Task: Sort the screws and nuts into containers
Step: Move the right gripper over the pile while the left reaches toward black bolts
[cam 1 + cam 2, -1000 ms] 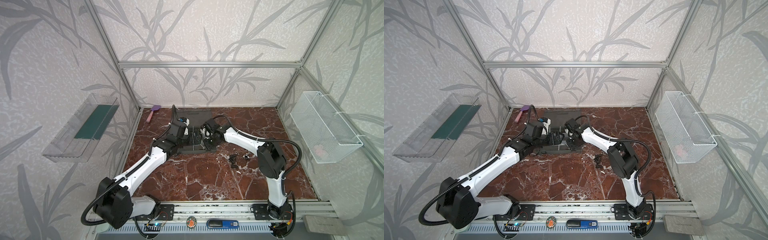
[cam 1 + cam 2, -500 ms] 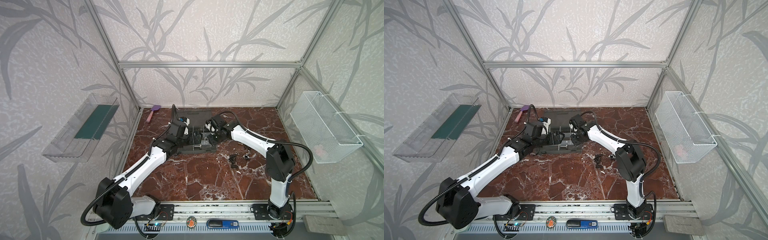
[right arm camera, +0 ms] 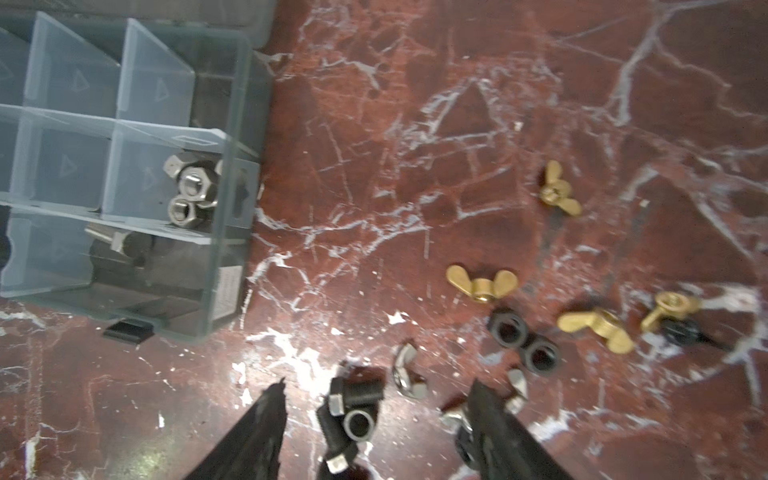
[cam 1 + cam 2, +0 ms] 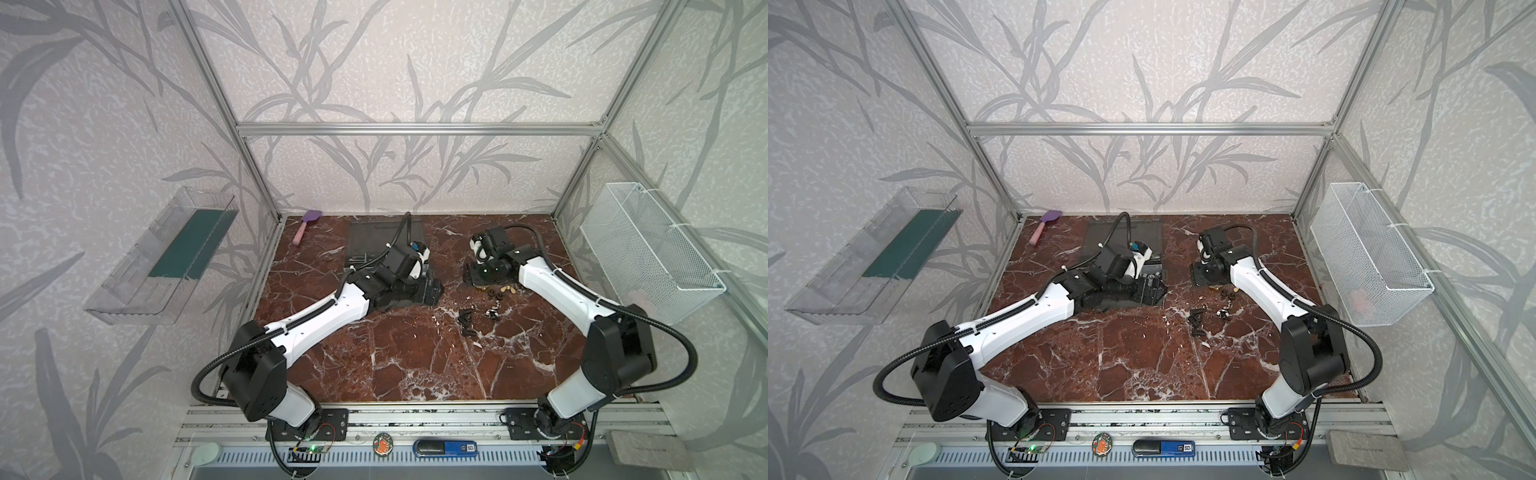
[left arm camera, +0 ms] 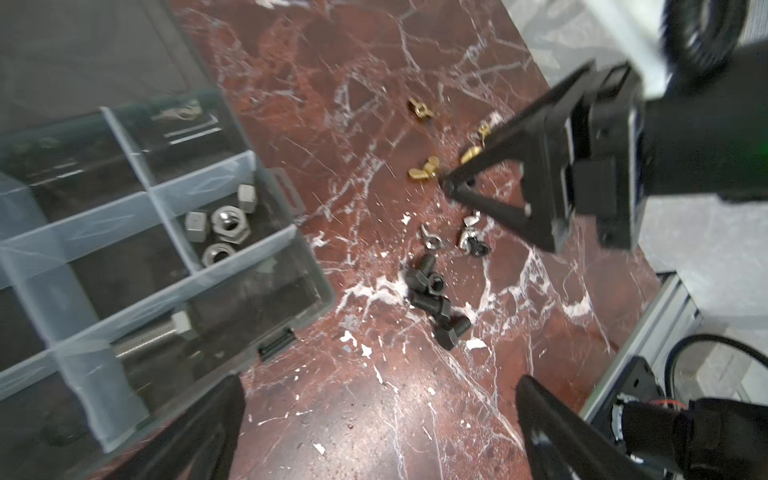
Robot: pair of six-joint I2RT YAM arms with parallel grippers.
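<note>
Ok, L to R. Clear tray w/ green base (image 4: 166, 257) hangs on the left wall; purple spatula (image 4: 306, 224) lies at back-left of the table (image 4: 415, 365). Grey organizer case (image 5: 316, 291) sits left of centre, lid open flat behind it. Robot's left hand (image 5: 378, 386) hovers at the case's corner, fingers wide apart, nothing between them: one finger over the case, other over bare table. Edge compartment (image 3: 137, 174) holds several silver hex nuts (image 5: 222, 232); the compartment next to it holds a silver bolt (image 5: 153, 336). Right of the case, near but not touching it, loose screws and nuts (image 4: 467, 320) lie on the table: black screws (image 3: 353, 411) in a clump, silver wing nuts (image 3: 405, 374) just beside, two black nuts (image 3: 509, 330) touching each other, brass wing nuts (image 3: 482, 284) scattered further right and back. Robot's right hand (image 3: 376, 386) is well above the pile, fingers apart, black screws lying between them on the table, not clamped. White mesh basket (image 4: 648, 257) hangs on the right wall.
</note>
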